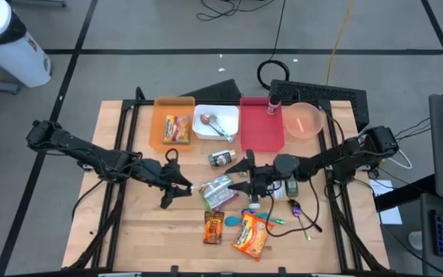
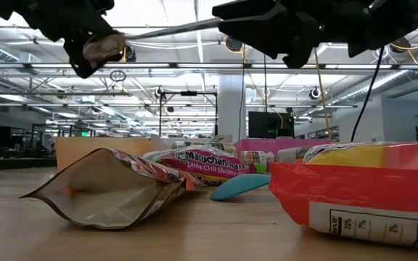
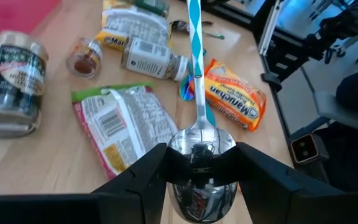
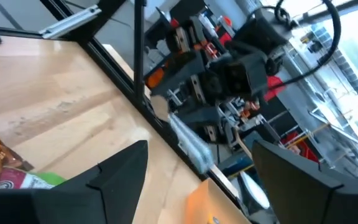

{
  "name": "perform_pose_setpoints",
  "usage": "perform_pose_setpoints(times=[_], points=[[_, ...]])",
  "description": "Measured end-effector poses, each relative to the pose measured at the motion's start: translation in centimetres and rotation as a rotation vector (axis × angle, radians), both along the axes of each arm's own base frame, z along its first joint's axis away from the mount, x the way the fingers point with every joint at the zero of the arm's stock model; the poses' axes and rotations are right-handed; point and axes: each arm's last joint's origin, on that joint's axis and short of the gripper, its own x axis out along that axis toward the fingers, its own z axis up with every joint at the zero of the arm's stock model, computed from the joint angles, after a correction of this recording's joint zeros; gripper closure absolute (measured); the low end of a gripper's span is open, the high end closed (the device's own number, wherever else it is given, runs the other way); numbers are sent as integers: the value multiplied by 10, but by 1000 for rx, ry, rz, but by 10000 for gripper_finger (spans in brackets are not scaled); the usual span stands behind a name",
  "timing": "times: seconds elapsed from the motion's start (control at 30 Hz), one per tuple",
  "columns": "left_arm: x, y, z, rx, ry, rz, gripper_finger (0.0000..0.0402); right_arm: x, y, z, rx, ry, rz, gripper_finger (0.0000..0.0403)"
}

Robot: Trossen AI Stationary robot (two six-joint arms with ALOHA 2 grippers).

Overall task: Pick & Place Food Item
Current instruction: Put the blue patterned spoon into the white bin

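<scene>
A metal spoon [image 3: 199, 134] with a blue-and-white striped handle [image 3: 194, 37] hangs over the middle of the table, with my left gripper [image 3: 201, 155] shut on it. Seen from table height, its handle [image 2: 173, 30] runs from my left gripper [image 2: 93, 45] toward my right gripper [image 2: 281, 32]. My right gripper [image 4: 201, 146] is open and faces the left one. The handle's free end [image 4: 188, 144] reaches between its fingers, apart from both. Seen from above, the two grippers [image 1: 184, 185] [image 1: 241, 178] face each other over a green-and-white food pouch [image 1: 218, 191]. My left gripper pinches the spoon's bowl [image 3: 201, 140] by its two side edges between its two fingers. The handle points straight on past the fingertips toward the right arm. The spoon is lifted clear of the table and lies roughly level.
Food packs lie near the front: an orange ramen pack [image 1: 251, 237] and a brown packet [image 1: 213, 228], with a jar [image 1: 221, 159] and a bottle [image 1: 291, 186] farther back. At the far edge stand an orange tray [image 1: 160, 123], a white bowl [image 1: 203, 125], a red tray [image 1: 261, 131] and a pink bowl [image 1: 304, 121].
</scene>
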Motion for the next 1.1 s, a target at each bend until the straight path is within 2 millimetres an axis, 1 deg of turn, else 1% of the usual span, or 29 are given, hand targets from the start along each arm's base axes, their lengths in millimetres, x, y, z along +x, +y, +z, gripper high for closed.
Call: perform_pose_setpoints(times=[0.17, 0.5, 0.6, 1.1], points=[[4, -2, -1, -8, -12, -27, 225, 0, -1, -2, 7, 21, -4, 142], [12, -1, -11, -5, 25, -25, 225, 0, -1, -3, 33, 32, -3, 187], [14, -1, -10, -6, 2, -35, 225, 0, -1, -3, 32, 40, -3, 200], [15, 2, -10, -7, 3, -35, 224, 0, -1, -5, 31, 52, -5, 267]])
